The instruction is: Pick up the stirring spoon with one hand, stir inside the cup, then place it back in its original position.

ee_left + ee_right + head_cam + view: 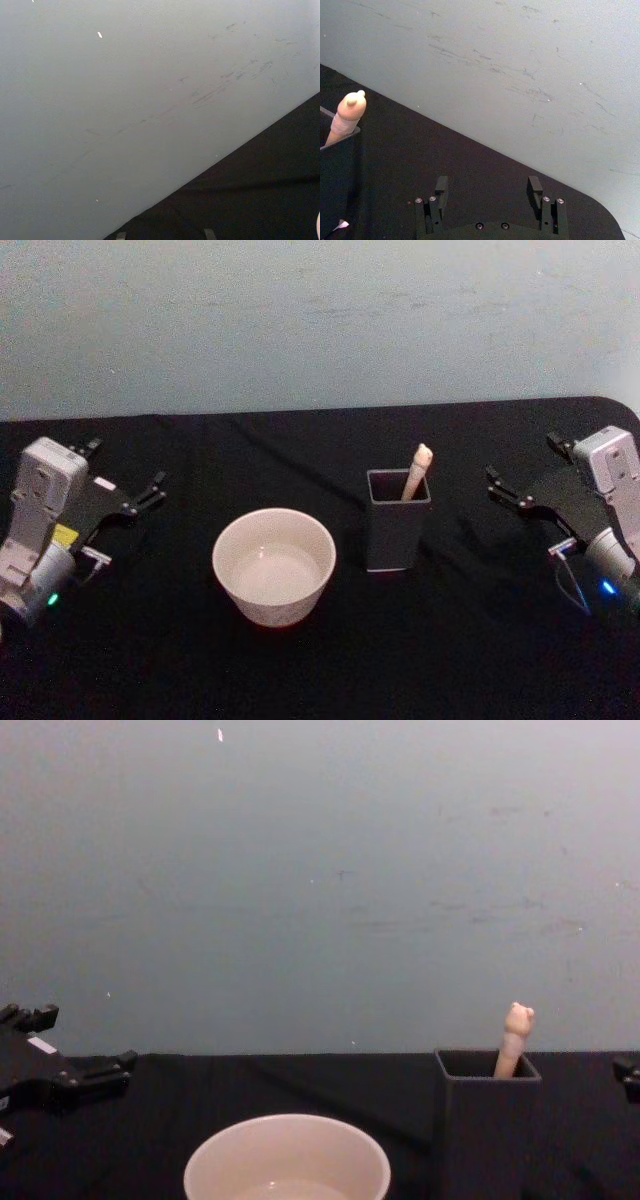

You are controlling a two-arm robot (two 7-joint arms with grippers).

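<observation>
the spoon (417,472) stands handle-up in the dark square holder (398,530), near the middle of the black table (300,455). its pale handle with the knobby tip rises above the rim and leans toward the holder's far right corner. the bowl end is hidden inside the holder.

the cup (273,565) sits upright to the left of the holder and slightly nearer the robot. it is near the holder but not touching it.

left claw (127,465): positioned over the left side of the table, well apart from the cup. its fingers are spread apart and it holds nothing.

right claw (522,458): positioned over the right side of the table, well apart from the holder. its fingers are spread apart – the right wrist view shows bare table between them – and it holds nothing.

a plain grey wall (320,870) stands behind the table.
</observation>
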